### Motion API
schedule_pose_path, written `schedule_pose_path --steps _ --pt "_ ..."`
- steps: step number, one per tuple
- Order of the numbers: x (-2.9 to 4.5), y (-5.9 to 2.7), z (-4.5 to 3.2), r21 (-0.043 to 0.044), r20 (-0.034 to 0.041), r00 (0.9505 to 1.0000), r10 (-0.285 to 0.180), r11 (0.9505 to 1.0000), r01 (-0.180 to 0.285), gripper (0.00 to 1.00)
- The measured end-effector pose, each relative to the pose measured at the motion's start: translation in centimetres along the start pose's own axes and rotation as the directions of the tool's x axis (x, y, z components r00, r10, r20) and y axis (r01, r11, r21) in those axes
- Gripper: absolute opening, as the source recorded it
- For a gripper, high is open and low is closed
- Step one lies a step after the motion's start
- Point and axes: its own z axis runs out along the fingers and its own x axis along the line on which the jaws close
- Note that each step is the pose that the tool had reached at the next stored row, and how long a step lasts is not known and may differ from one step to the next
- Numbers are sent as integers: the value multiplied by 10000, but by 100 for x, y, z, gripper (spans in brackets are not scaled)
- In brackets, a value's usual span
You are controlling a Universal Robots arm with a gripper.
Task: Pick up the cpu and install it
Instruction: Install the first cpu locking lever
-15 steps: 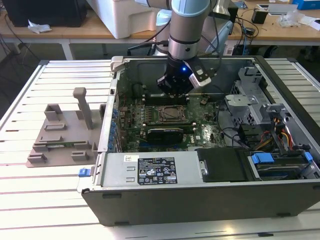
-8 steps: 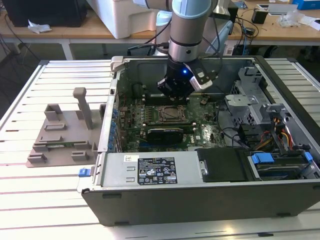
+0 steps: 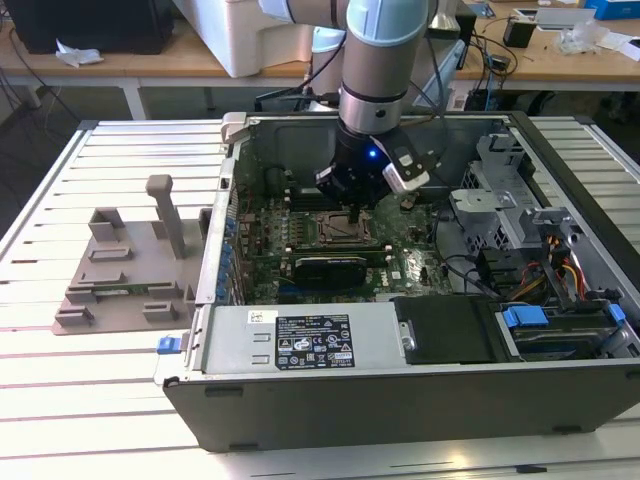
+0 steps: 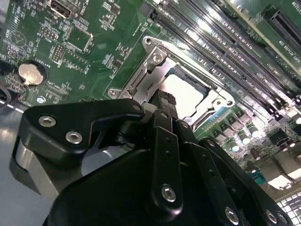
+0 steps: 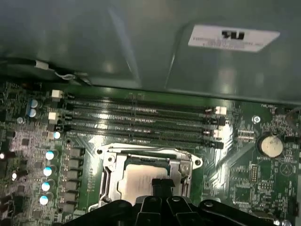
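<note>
The arm descends vertically into the open computer case (image 3: 420, 390), wrist pointing straight down, with the claw (image 3: 357, 212) directly over the motherboard socket (image 3: 345, 228). In the second wrist view the claw (image 4: 165, 101) has its fingers (image 4: 164, 108) drawn together into a narrow tip that meets the edge of the cpu (image 4: 186, 94); it is shut on nothing and does not pinch the chip. The cpu lies flat inside the metal socket frame (image 4: 150, 66), its bright silver top showing past the fingertips. In the first wrist view the cpu (image 5: 136, 176) sits within the same frame (image 5: 146, 153), with the claw (image 5: 160, 184) tip over its near edge. Four long memory slots (image 5: 141, 117) run side by side just beyond the socket, and one round coin battery (image 5: 271, 146) sits on the green board well apart from it. A column of blue-topped capacitors (image 5: 47, 169) stands on the other side of the socket. In the exterior view, one black graphics card (image 3: 330, 268) lies just in front of the socket, and the power supply (image 3: 300, 340) fills the near side of the case. One grey parts fixture (image 3: 130, 270) rests on the slatted desk (image 3: 100, 400) toward the exterior view's left, outside the case.
</note>
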Motion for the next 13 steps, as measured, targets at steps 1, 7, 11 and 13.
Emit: schedule_pose_path --steps 1,7,11,13 --pt "1 -1 -10 3 -2 10000 2 10000 -2 11" --pt "4 9 -165 1 -1 10000 1 10000 -1 11" --pt "5 15 -257 1 0 10000 1 10000 -1 11" --pt "7 20 -323 2 -1 10000 1 10000 -1 11"
